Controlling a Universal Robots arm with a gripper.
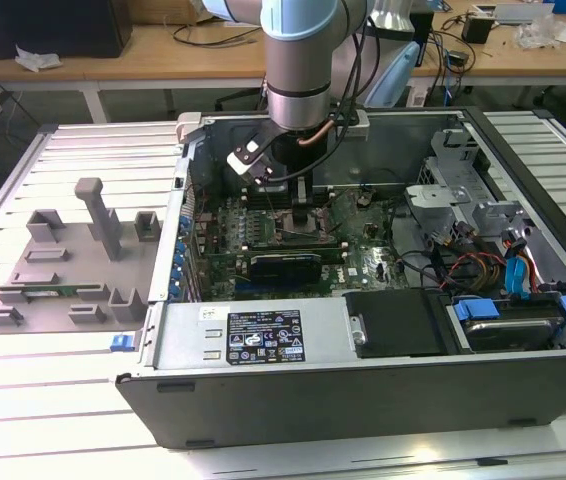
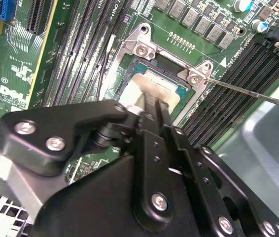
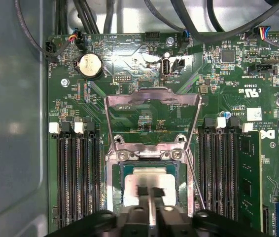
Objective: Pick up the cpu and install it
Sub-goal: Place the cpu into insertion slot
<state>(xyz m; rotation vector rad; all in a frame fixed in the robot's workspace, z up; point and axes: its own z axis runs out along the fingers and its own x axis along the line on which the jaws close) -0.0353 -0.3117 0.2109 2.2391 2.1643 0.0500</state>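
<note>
In the exterior view the arm [image 1: 299, 60] reaches down into the open case [image 1: 363, 400] just above the frame's middle, with its end effector [image 1: 301, 216] low over the motherboard [image 1: 231, 228]. In the first wrist view the cpu [image 3: 133, 181] lies flat in the socket, next to the flipped-open load plate [image 3: 152, 106]. The end effector's fingers [image 3: 142, 191] are pressed nearly together over the middle of its silver top, not around its edges.

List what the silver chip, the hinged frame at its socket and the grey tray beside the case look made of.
The chip probably has a metal top: pale silver with a soft sheen and a darker rim. The frame looks like bare metal, likely steel: bright, reflective grey with thin stamped edges. The tray seems to be plastic: matte, uniform grey with blocky moulded posts and no shine.
</note>
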